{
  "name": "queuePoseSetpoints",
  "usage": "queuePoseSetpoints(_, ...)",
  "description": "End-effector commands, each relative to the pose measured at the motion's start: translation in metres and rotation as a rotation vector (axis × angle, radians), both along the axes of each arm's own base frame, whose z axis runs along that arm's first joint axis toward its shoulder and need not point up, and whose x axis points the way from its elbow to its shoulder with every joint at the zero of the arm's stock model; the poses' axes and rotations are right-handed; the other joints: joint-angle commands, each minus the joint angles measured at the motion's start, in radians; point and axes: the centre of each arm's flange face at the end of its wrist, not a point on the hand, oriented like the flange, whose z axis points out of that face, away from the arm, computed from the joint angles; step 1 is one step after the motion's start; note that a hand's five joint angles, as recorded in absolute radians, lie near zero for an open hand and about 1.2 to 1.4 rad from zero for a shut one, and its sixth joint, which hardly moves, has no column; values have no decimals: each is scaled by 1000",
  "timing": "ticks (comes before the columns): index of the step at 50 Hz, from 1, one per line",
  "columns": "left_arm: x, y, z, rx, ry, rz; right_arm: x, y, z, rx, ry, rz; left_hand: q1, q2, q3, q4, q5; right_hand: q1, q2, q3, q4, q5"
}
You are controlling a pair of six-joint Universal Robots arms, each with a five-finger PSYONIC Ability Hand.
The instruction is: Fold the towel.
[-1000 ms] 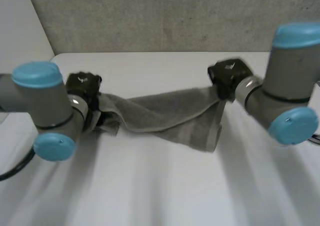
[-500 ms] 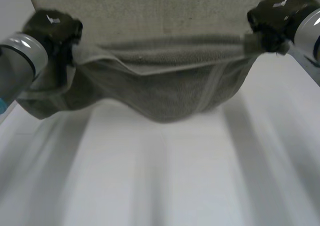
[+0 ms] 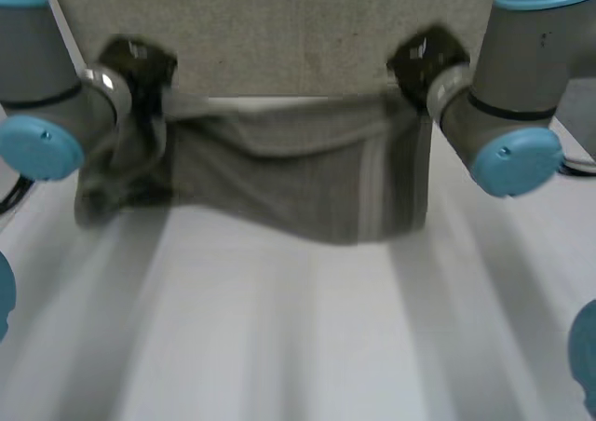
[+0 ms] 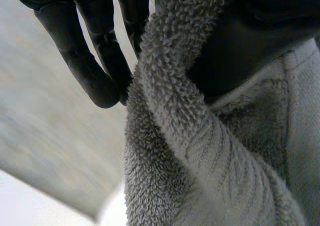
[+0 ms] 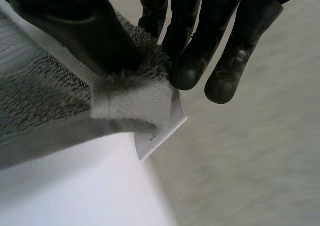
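Observation:
A grey terry towel (image 3: 298, 174) hangs stretched between my two hands, lifted above the white table (image 3: 279, 337). My left hand (image 3: 140, 67) pinches its top edge some way in from the left corner, and extra cloth bunches and droops below that hand. In the left wrist view the towel (image 4: 200, 151) is clamped between thumb and fingers (image 4: 95, 61). My right hand (image 3: 424, 62) holds the upper right corner. The right wrist view has the towel corner (image 5: 130, 103), with a small white label, pinched between thumb and fingers (image 5: 200, 46). A paler band runs down the towel near its right edge.
A grey wall (image 3: 279, 30) rises behind the table's far edge. Both forearms (image 3: 507, 95) reach in from the sides, with light-blue caps close to the towel's ends. Bare tabletop lies beneath and in front of the hanging cloth.
Both hands rose with the towel, lifting it off the table and spreading it wide. Since half a second ago the hands have drawn closer together and the cloth hangs flatter.

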Motion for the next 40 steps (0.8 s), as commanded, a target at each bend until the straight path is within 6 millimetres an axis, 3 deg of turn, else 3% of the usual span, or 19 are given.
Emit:
queuePoseSetpoints(1,-4,7,116,-393,432,-70,-5,-9,117,-588,-449,-57,-32,-91,-151,-124,-270,69,86,55,63,52)
queuePoseSetpoints(2,0,9,131,-431,512,-90,-5,-9,117,-589,-450,-57,-32,-91,-151,-124,-270,69,86,55,63,52)
queuePoseSetpoints(3,0,10,131,-431,513,-90,-11,0,132,-626,-475,-47,-32,-91,-151,-124,-270,69,86,55,63,52)
queuePoseSetpoints(5,9,7,140,-443,608,-111,-15,6,135,-626,-467,-37,-32,-91,-151,-124,-270,69,86,55,63,52)
queuePoseSetpoints(8,10,5,134,-419,612,-107,-7,10,114,-542,-406,18,-32,-91,-151,-124,-270,69,86,55,63,52)
queuePoseSetpoints(11,6,3,109,-315,556,-108,-6,11,82,-384,-310,46,-32,-91,-151,-124,-270,69,86,55,63,52)
queuePoseSetpoints(12,3,3,89,-240,503,-110,-6,14,64,-291,-261,57,-32,-91,-151,-124,-270,69,86,55,63,52)
queuePoseSetpoints(13,0,3,66,-166,439,-119,-6,14,64,-290,-260,58,-32,-91,-151,-124,-270,69,86,55,63,52)
queuePoseSetpoints(14,0,3,66,-165,438,-119,-6,16,47,-204,-214,64,-32,-91,-151,-124,-270,69,86,55,63,52)
queuePoseSetpoints(15,-3,4,43,-104,367,-135,-6,16,47,-203,-213,64,-32,-91,-151,-124,-270,69,86,55,63,52)
queuePoseSetpoints(16,-3,4,42,-104,366,-135,-6,18,28,-122,-168,67,-32,-91,-151,-124,-270,69,86,55,63,52)
queuePoseSetpoints(17,-6,5,19,-51,290,-150,-7,20,10,-44,-121,63,-32,-91,-151,-124,-270,69,86,55,63,52)
queuePoseSetpoints(18,-7,8,-5,-4,214,-162,-7,20,10,-44,-121,63,-32,-91,-151,-124,-270,69,86,55,63,52)
queuePoseSetpoints(19,-7,8,-5,-4,214,-162,-7,24,-10,33,-69,63,-32,-91,-151,-124,-270,69,86,55,63,52)
queuePoseSetpoints(20,-7,12,-27,42,147,-170,-10,26,-29,101,-14,56,-32,-91,-151,-124,-270,69,86,55,63,52)
queuePoseSetpoints(24,-2,29,-93,168,-58,-189,-17,35,-60,218,68,41,-32,-91,-151,-124,-270,69,86,55,63,52)
queuePoseSetpoints(28,2,43,-124,236,-155,-208,-25,51,-98,346,134,42,-32,-91,-151,-124,-270,69,86,55,63,52)
queuePoseSetpoints(32,12,57,-152,308,-243,-221,-31,60,-113,397,153,40,-32,-91,-151,-124,-270,69,86,55,63,52)
queuePoseSetpoints(40,26,67,-162,344,-310,-217,-46,66,-123,430,154,8,-43,-102,-162,-136,-282,69,86,55,63,52)
